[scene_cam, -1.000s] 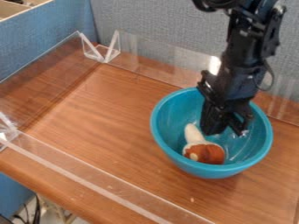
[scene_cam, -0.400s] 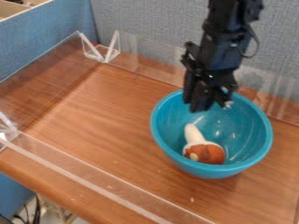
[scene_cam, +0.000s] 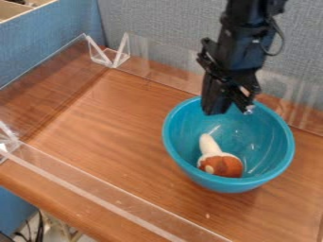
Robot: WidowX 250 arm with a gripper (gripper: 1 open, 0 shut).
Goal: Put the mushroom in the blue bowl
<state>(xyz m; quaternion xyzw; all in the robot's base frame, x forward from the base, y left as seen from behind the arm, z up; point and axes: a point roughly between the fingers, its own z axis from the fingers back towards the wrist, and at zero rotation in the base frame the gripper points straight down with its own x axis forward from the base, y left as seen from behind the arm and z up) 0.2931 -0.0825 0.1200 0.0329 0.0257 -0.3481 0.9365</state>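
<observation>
Mushroom (scene_cam: 220, 159) lies on its side inside the blue bowl (scene_cam: 271, 128), reddish cap toward the near wall, cream stem pointing back. Above the bowl's far rim hangs the black gripper (scene_cam: 220, 106), pointing straight down, jaws partly open and holding nothing. Placement looks complete; a good finish is lifting straight up, clear of the rim, without nudging the bowl on the wooden table (scene_cam: 101, 123)

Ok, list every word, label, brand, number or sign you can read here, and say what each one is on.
None: no readable text anywhere in this view.
The blue bowl is plain and unmarked.
The mushroom lying inside it bears no label.
The arm and its tool show no legible brand or number.
The wooden table carries no sign.
</observation>
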